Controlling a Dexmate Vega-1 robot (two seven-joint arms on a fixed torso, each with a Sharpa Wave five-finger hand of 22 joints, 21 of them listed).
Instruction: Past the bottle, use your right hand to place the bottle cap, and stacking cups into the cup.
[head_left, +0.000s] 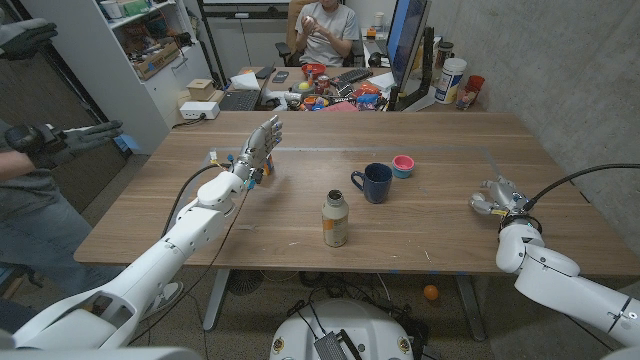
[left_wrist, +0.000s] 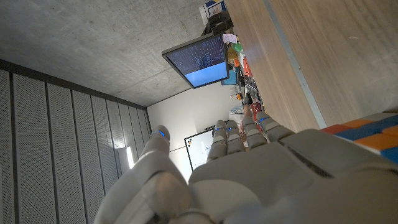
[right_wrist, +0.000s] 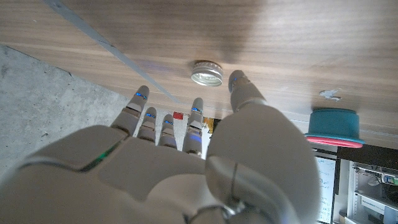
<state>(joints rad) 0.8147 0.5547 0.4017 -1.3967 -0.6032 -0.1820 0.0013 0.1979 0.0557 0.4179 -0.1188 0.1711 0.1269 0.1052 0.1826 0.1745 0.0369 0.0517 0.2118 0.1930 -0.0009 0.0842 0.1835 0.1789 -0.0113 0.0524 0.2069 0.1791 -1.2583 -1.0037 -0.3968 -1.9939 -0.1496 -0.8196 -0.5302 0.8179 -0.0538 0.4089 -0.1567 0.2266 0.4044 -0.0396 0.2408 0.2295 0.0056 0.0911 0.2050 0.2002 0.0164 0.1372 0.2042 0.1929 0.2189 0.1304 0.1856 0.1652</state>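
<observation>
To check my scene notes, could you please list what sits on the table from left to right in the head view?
Left hand → bottle → dark blue cup → stacking cups → right hand.

- Left arm: reaches from the bottom left corner of the head view, forearm angled up over the table.
- Left hand (head_left: 262, 143): raised above the table, fingers extended upward and close together, holding nothing.
- Right arm: enters at the bottom right corner.
- Right hand (head_left: 497, 197): low at the table's right side, fingers (right_wrist: 142, 102) spread, holding nothing.
</observation>
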